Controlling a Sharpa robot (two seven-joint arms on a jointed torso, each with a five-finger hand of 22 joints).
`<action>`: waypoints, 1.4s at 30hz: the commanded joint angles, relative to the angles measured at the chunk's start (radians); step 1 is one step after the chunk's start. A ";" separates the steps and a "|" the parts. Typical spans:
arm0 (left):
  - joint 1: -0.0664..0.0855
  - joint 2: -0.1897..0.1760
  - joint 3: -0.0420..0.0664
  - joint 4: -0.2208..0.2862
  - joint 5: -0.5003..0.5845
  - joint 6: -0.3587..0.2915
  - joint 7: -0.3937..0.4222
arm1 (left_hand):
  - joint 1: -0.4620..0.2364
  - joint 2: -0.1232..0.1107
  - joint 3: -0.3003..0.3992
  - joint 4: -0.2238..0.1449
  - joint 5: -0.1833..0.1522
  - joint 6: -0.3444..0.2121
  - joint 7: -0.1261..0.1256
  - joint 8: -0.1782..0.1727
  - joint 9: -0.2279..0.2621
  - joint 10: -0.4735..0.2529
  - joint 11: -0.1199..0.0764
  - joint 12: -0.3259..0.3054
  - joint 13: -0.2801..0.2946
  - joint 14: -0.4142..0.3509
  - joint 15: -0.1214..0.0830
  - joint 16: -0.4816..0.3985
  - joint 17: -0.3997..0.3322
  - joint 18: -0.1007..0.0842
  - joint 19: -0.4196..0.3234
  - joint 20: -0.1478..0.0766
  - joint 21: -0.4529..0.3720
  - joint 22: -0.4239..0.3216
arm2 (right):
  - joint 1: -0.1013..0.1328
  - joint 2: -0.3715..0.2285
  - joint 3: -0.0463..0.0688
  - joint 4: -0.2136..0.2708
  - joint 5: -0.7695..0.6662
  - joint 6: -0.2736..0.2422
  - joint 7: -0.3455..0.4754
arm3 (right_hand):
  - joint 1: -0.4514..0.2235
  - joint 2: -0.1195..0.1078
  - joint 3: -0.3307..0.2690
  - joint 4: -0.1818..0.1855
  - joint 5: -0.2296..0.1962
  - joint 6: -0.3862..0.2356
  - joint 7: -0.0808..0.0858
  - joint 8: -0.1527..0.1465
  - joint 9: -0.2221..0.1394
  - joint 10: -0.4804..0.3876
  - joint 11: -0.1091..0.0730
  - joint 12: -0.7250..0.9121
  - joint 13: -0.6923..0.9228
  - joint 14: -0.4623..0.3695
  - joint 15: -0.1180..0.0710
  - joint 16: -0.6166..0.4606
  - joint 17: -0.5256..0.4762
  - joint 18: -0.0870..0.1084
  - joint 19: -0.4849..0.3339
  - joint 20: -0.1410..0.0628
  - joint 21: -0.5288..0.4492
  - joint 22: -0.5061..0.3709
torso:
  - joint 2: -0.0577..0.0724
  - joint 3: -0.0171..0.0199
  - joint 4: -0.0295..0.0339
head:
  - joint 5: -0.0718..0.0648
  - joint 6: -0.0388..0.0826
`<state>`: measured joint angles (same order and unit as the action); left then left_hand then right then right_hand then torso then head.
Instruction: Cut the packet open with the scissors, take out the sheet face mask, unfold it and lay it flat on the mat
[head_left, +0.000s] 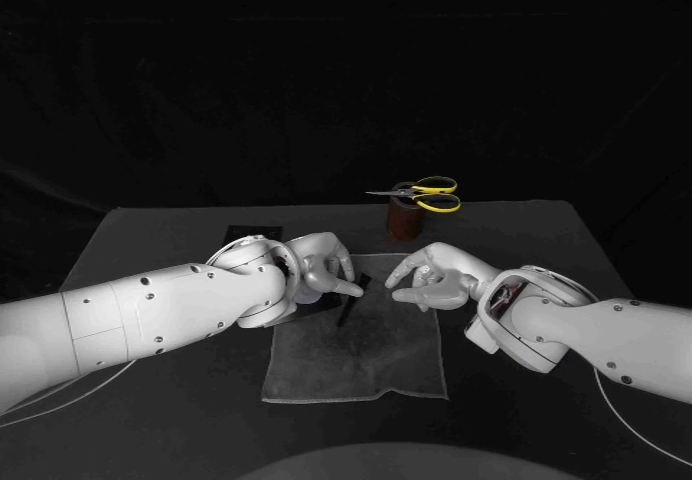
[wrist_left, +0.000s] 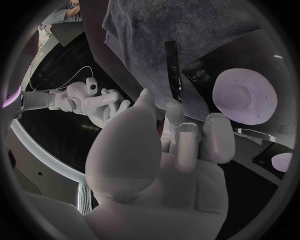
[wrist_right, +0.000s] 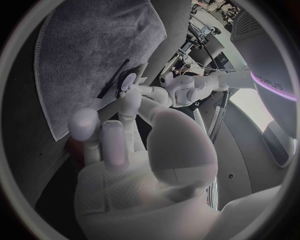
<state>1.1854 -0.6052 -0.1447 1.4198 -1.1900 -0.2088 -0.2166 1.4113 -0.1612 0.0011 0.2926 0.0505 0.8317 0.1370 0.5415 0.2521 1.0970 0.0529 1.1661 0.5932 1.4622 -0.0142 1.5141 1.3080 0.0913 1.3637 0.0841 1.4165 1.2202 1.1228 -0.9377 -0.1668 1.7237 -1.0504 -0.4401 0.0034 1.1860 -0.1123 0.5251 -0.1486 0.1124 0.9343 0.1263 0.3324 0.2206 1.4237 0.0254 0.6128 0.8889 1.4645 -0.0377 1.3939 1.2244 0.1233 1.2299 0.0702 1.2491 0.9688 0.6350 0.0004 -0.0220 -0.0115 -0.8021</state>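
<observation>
Two hands meet over the mat (head_left: 353, 365), a dark packet (head_left: 346, 312) between them.
The left hand (head_left: 320, 265) is empty above the packet, which lies on the mat; the right hand (head_left: 433, 278) has its fingers spread, empty, just beside.

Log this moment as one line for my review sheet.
left hand: holds nothing, dark strip lies on mat | right hand: fingers apart, holding nothing | scissors: on brown holder, unheld
</observation>
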 joint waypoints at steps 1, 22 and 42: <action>-0.001 0.015 0.000 -0.011 -0.059 0.016 -0.060 | -0.027 -0.001 -0.019 0.001 -0.002 -0.015 0.001 0.010 0.003 -0.014 0.005 0.005 0.003 0.058 0.004 0.002 0.073 -0.018 0.003 0.003 0.003 0.000 | 0.001 -0.002 0.001 0.006 -0.052 -0.013 -0.007 | 0.000 -0.011 -0.003 0.008 0.006 -0.010 0.000 -0.003 0.004 -0.005 0.005 0.083 0.072 0.056 -0.001 0.029 0.047 -0.012 0.018 0.002 0.017 0.030 | -0.001 -0.0014 -0.0005 | 0.002 0.000; -0.004 0.075 0.000 -0.072 -0.177 0.071 -0.153 | -0.040 0.021 -0.046 0.000 -0.002 -0.018 -0.008 0.071 0.030 0.031 -0.001 0.062 0.115 0.064 0.000 0.007 0.092 -0.025 0.027 0.001 0.023 0.040 | 0.003 -0.032 0.001 0.013 -0.184 -0.101 0.020 | -0.002 -0.057 -0.037 0.015 0.034 -0.107 0.029 0.081 0.057 -0.164 0.042 0.396 0.324 0.076 0.032 0.122 0.217 -0.056 0.164 0.031 0.152 0.278 | -0.002 -0.0017 0.0001 | 0.000 -0.003; -0.020 0.117 0.000 -0.105 -0.191 0.131 -0.150 | -0.027 0.033 -0.041 -0.001 -0.002 -0.012 -0.015 0.098 0.043 0.044 -0.007 0.077 0.150 0.068 -0.005 0.011 0.106 -0.027 0.031 -0.003 0.028 0.049 | 0.003 -0.018 0.001 0.004 -0.273 -0.069 0.021 | 0.000 -0.059 -0.019 0.020 0.034 -0.096 0.027 0.076 0.054 -0.228 0.041 0.335 0.262 0.063 0.030 0.099 0.178 -0.078 0.232 0.029 0.216 0.392 | 0.000 -0.0022 -0.0009 | -0.003 -0.007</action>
<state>1.1676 -0.4926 -0.1447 1.3149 -1.3686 -0.1165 -0.3632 1.3857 -0.1380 -0.0386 0.2910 0.0504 0.8186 0.1297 0.6358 0.2956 1.1345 0.0473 1.2367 0.7419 1.4617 -0.0139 1.5217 1.3081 0.0760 1.3866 0.0823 1.4406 1.2675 1.1257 -0.9565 -0.1668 1.7276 -1.2949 -0.5173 0.0214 1.1846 -0.1688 0.4995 -0.1282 0.1416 0.8303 0.1517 0.4062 0.2755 1.1884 0.0637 0.9439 1.1503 1.4661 -0.0106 1.4936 1.3082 0.0607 1.4522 0.1006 1.4618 1.3084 0.6342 -0.0017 -0.0217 -0.0146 -0.8077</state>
